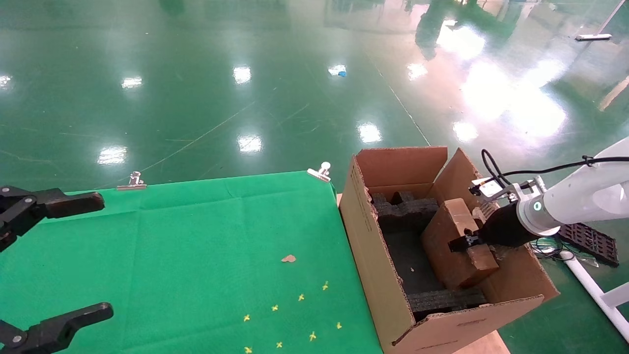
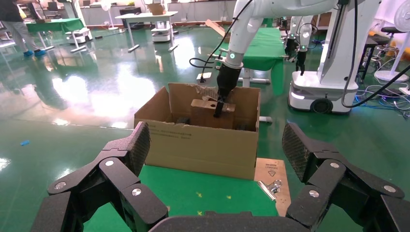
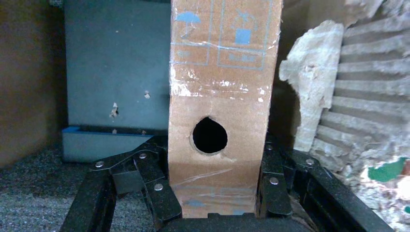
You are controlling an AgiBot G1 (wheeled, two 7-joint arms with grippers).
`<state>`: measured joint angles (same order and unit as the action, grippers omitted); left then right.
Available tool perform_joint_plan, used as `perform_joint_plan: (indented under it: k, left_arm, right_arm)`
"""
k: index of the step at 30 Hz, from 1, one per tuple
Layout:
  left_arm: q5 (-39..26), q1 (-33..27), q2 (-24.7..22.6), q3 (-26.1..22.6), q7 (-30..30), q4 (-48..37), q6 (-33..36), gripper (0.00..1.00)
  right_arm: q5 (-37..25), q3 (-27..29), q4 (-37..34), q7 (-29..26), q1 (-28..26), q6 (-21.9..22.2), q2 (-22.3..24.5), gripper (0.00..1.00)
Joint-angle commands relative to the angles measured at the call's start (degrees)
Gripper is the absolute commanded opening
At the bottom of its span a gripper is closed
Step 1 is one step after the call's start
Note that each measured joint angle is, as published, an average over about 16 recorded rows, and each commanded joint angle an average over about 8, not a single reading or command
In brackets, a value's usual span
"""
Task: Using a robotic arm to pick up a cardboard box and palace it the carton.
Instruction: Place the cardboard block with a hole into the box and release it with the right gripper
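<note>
Placement step: right gripper [image 1: 464,242] clamped on box [image 1: 454,243] inside carton [image 1: 373,255], next lower onto foam [image 1: 408,211] and release; left gripper [image 1: 51,255] parked, fingers apart.

- The right robotic arm [image 1: 585,196] reached in from the right, wrist angled downward.
- The right gripper [image 3: 217,193] was closed, a finger [image 3: 154,188] pressed against each side of its load.
- The left gripper [image 1: 49,260] hovered at the left edge, fingers [image 2: 121,169] spread wide, holding nothing.

Carton [image 1: 373,255] wall hides the cardboard box's [image 1: 454,246] lower part.
</note>
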<state>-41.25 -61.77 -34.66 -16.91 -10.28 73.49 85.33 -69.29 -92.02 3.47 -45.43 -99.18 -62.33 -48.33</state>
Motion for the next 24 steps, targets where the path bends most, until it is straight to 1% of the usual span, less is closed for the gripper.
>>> perform_joint_plan:
  k: [1,17,21,24]
  left_arm:
    - [0.0,0.0,0.0,0.0,0.0,0.0,0.0,1.00]
    - [0.0,0.0,0.0,-0.1,0.0,0.0,0.0,1.00]
    - [0.0,0.0,0.0,-0.1,0.0,0.0,0.0,1.00]
    - [0.1,0.0,0.0,-0.1,0.0,0.0,0.0,1.00]
  right_arm:
    - [-0.2,-0.1,-0.5,0.1,-0.3,-0.2,-0.3,1.00]
    - [-1.1,-0.7,-2.1,0.3,-3.1,-2.4,-1.2,1.00]
    - [-1.0,-0.7,-1.9,1.1,-5.1,-3.2,-1.1,1.00]
    - [-0.9,-0.5,-1.5,2.2,-7.9,-4.0,-1.0,1.00]
